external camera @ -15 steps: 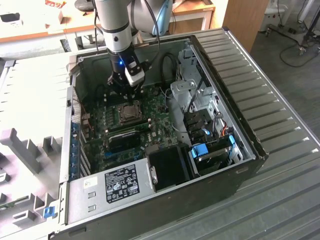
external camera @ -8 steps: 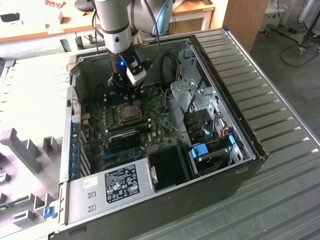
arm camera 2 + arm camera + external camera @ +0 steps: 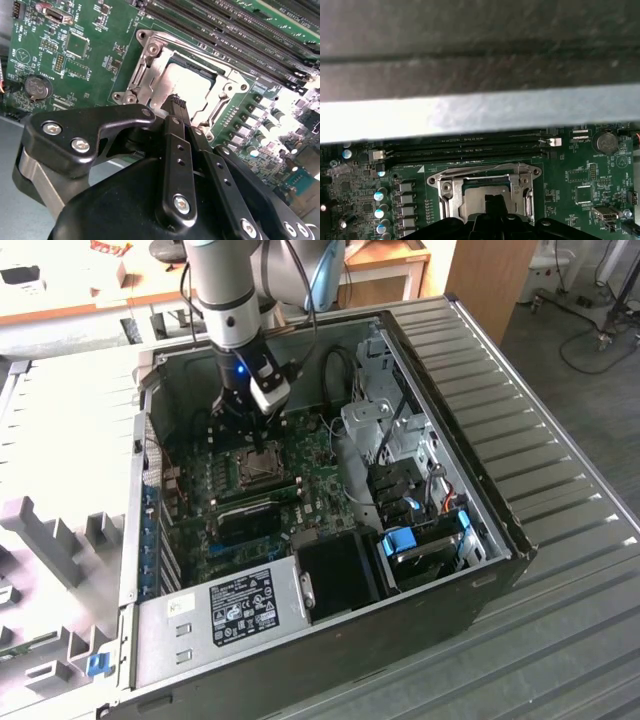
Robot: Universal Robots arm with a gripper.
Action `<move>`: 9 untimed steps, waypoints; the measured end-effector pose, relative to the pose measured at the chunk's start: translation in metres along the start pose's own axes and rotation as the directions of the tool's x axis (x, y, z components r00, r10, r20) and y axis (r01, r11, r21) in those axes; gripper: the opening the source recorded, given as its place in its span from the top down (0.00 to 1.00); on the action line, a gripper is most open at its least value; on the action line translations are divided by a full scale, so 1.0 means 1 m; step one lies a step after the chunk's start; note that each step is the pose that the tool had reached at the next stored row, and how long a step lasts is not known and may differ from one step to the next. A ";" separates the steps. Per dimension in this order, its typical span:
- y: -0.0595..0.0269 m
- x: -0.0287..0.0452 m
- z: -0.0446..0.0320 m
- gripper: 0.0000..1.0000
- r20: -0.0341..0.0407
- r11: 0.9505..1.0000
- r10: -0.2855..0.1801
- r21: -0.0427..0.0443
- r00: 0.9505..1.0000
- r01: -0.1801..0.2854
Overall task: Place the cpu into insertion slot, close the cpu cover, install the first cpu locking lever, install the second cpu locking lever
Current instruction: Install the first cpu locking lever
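- the hand (image 3: 181, 107) hangs just over the insertion slot (image 3: 187, 90), fingers pressed together with nothing between them.
- the cpu (image 3: 192, 82) lies flat in the slot: light, stiff, likely fragile underneath, best taken by its edges.
- the cpu cover (image 3: 482, 186) frames it, thin springy metal.
- memory slots (image 3: 465, 150) run just beside; the case wall (image 3: 440, 410) stands close to the hand.

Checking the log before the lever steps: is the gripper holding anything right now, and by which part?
Nothing is held. The gripper has its jaws together, tips just above the cpu cover on the insertion slot.
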State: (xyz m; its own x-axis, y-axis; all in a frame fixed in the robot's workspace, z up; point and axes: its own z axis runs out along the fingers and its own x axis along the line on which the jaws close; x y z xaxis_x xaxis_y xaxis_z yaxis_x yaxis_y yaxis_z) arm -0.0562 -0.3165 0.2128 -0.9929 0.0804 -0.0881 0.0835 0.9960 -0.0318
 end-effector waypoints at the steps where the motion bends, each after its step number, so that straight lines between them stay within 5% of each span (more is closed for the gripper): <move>1: -0.0004 0.0003 0.0001 0.90 0.000 1.000 0.000 0.000 1.000 0.000; 3: -0.0008 0.0005 0.0006 0.90 0.000 1.000 0.000 -0.001 1.000 0.000; 6: -0.0034 0.0004 0.0015 0.90 -0.002 1.000 0.002 -0.023 1.000 -0.002; 9: -0.0047 0.0003 0.0017 0.90 -0.003 1.000 0.002 -0.026 1.000 -0.002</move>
State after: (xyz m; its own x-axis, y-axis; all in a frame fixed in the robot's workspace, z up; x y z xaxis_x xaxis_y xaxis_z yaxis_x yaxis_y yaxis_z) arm -0.0568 -0.3213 0.2112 -0.9929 0.0827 -0.0856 0.0835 0.9965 -0.0061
